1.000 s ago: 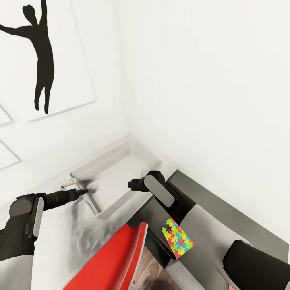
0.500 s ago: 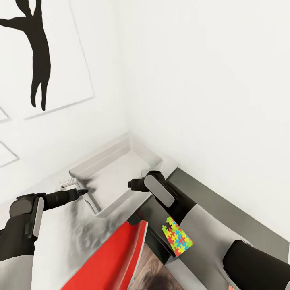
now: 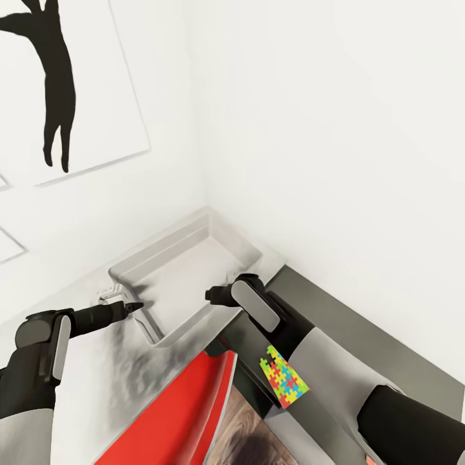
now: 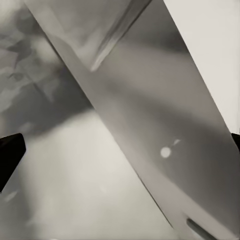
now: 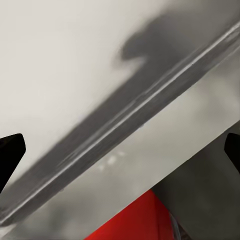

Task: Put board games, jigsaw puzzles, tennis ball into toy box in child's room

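Observation:
The toy box (image 3: 187, 274), a translucent pale grey bin, sits on the table (image 3: 90, 381) in the room's corner, and its floor is bare. My left gripper (image 3: 134, 306) hovers at the bin's near-left rim. In the left wrist view it (image 4: 120, 150) is open, with the bin's sloped wall (image 4: 160, 115) running between its fingertips. My right gripper (image 3: 210, 295) is over the bin's near-right rim. It (image 5: 120, 150) is open too, and the rim (image 5: 125, 117) crosses between the tips. One multicoloured jigsaw puzzle (image 3: 284, 378) lies on the lower dark grey section, beside my right forearm.
A red chair (image 3: 177, 413) stands pushed up to the desk below the bin, and it (image 5: 135, 225) also shows in the right wrist view. White walls close the corner behind the bin. A black silhouette print (image 3: 55, 84) hangs on the left wall. The dark lower desk section (image 3: 349, 329) runs to the right.
The whole picture has slid slightly, so the camera has moved. Both grippers keep their places at the toy box rim, and both stay open.

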Controlling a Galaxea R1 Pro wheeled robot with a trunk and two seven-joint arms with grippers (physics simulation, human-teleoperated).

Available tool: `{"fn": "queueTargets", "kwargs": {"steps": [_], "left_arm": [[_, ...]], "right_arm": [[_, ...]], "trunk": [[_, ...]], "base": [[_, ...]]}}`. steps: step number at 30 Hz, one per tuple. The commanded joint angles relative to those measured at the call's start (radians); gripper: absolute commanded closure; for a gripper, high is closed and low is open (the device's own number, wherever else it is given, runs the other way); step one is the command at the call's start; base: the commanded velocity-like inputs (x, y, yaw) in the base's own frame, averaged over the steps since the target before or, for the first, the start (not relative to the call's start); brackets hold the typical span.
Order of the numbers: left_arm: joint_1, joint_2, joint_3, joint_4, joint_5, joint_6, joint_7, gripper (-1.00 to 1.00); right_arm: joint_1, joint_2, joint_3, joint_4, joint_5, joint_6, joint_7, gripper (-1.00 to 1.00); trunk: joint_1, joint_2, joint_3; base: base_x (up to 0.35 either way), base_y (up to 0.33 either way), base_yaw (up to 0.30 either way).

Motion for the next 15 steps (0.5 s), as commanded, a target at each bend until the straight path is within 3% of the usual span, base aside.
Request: {"fn": "queueTargets", "kwargs": {"steps": [1, 2, 6, 7, 15], "left_arm": [[-0.001, 0.0, 0.002, 0.0, -0.045, -0.004, -0.004, -1.0], [-0.001, 0.0, 0.002, 0.0, -0.045, -0.004, -0.004, 1.0], [-0.001, 0.0, 0.002, 0.0, -0.045, -0.004, -0.004, 1.0], [-0.001, 0.0, 0.002, -0.001, -0.045, -0.004, -0.005, 1.0], [-0.001, 0.001, 0.002, -0.002, -0.045, -0.003, -0.005, 1.0]], "right_arm": [[-0.001, 0.0, 0.003, 0.003, -0.01, 0.009, -0.011, -1.0], [-0.001, 0.0, 0.003, 0.003, -0.01, 0.009, -0.011, -1.0], [-0.001, 0.0, 0.003, 0.003, -0.009, 0.009, -0.011, -1.0], [-0.001, 0.0, 0.003, 0.003, -0.009, 0.009, -0.011, 1.0], [-0.001, 0.0, 0.001, 0.003, -0.01, 0.009, -0.011, 1.0]], "trunk": [[0.001, -0.001, -0.003], [0.001, -0.001, -0.003], [0.001, -0.001, -0.004], [0.001, -0.001, -0.004], [0.001, -0.001, -0.004]], "base": [[0.0, 0.0, 0.0], [0.0, 0.0, 0.0], [0.0, 0.0, 0.0], [0.0, 0.0, 0.0], [0.0, 0.0, 0.0]]}}
